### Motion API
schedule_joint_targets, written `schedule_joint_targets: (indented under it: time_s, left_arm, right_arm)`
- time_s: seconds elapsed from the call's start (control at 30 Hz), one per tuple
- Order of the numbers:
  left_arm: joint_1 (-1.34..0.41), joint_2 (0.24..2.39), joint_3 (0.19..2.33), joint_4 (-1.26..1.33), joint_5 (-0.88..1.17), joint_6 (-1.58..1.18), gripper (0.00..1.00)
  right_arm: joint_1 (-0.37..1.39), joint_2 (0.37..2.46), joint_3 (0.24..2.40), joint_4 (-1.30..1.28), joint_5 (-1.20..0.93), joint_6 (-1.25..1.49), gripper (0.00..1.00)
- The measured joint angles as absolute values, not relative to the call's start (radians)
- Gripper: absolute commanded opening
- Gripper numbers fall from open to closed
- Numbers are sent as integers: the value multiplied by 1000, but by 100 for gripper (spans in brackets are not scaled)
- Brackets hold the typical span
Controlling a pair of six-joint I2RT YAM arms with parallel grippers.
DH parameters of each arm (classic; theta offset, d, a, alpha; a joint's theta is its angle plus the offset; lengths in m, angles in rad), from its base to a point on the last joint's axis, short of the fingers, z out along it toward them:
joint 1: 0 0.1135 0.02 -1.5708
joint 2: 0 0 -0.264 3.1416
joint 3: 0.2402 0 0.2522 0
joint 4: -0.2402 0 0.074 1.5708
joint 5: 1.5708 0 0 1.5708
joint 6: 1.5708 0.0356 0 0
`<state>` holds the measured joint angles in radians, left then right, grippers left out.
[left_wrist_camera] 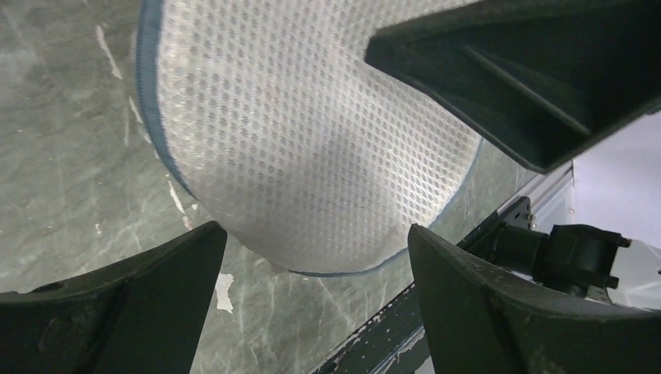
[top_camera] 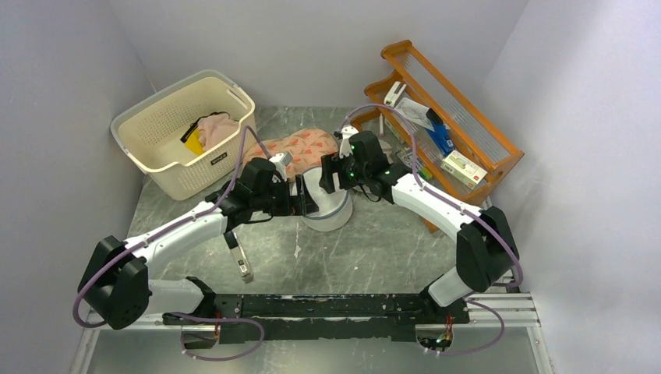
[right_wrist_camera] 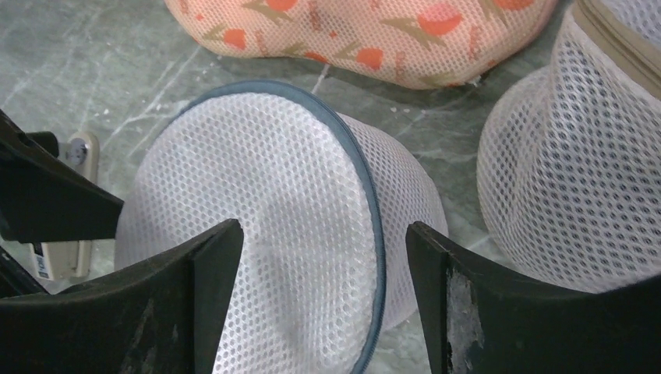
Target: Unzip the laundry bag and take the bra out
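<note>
- The laundry bag (top_camera: 330, 210) sits mid-way along the bench (top_camera: 374, 249), just in front of a floral mesh bag (top_camera: 300, 146).
- Left jaws: wide open at the bag's left side.
- Right jaws: open, spread above its flat top; a tan-rimmed mesh bag (right_wrist_camera: 577, 156) stands just beside.

Top camera: high, behind arm bases, faces down and forward, far; whole table (top_camera: 374, 257) in view. Left wrist camera: very near, looks between fingers of left gripper (left_wrist_camera: 316, 234) at mesh of laundry bag (left_wrist_camera: 312, 140). Right wrist camera: also very near, looks between fingers of right gripper (right_wrist_camera: 323, 234), faces same bag from opposite side. All three views share this bag.
</note>
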<state>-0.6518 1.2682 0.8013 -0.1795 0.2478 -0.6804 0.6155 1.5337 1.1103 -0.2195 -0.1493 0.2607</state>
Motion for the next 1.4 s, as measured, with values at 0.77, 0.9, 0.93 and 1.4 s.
schedule_joint_targets:
  time_s: [0.77,0.9,0.93,1.4]
  left_arm:
    - [-576,1289,792,-124,304,-745,25]
    - [-575,1218,763,-113,323,-784,13]
    - [-575,1205,753,-104,328,-796,8]
    - [-575,1059,593,-16,298,-1040,7]
  right_arm:
    - [616,1448,1020,-218,-188,311,73]
    - [616,1525,1060,-212,-219,317,72]
    - [617,1542,1074,-211,-224,317,73]
    - [625,1561,1237,-290,-164,280,91]
